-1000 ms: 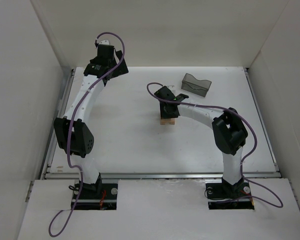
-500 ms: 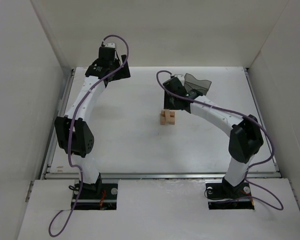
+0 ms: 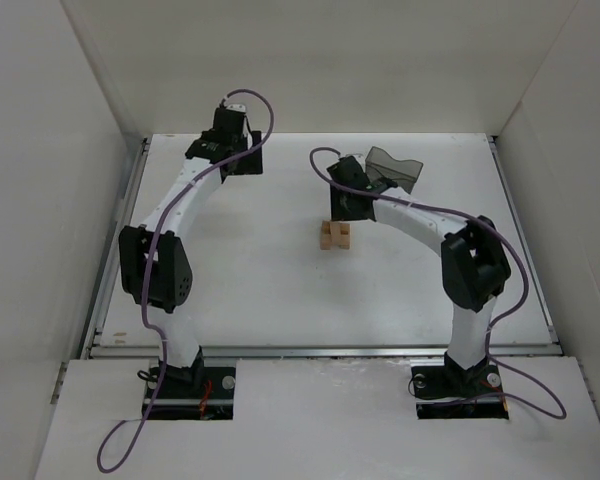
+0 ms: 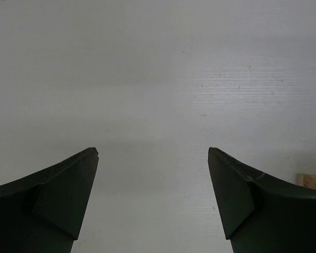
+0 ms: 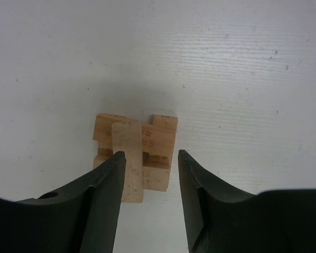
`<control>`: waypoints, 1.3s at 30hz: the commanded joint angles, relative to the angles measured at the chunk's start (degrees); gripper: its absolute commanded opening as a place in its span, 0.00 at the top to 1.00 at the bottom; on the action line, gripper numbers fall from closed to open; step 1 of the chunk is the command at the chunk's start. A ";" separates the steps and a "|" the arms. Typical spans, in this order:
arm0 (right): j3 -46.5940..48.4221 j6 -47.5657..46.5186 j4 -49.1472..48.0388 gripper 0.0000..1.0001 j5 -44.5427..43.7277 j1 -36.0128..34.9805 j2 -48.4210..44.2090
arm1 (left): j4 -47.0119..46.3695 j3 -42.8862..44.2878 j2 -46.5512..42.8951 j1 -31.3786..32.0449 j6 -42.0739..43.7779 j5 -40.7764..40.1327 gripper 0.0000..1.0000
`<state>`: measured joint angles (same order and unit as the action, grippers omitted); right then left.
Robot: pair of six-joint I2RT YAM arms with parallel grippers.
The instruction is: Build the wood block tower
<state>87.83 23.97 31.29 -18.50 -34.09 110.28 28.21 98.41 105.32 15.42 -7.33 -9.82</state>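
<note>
Above the tower (image 5: 147,138), right pincer (image 5: 150,154) open and empty, top block (image 5: 127,153) placed; left pincer (image 4: 152,153) open. Next: move the arms away.

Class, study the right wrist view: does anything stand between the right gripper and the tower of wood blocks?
Nothing visible does. The right gripper is open and empty, and the tower shows in the gap between its fingers, standing on the table. The grey bin sits beyond the gripper, apart from the tower.
</note>
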 commanded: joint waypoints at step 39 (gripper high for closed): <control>-11.54 2.49 -13.53 0.50 13.67 11.50 -0.59 | 0.09 5.73 21.32 13.32 6.28 19.15 0.23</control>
<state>76.23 25.74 20.27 -5.87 -22.52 109.12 28.23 101.10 125.47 28.08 -0.93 9.63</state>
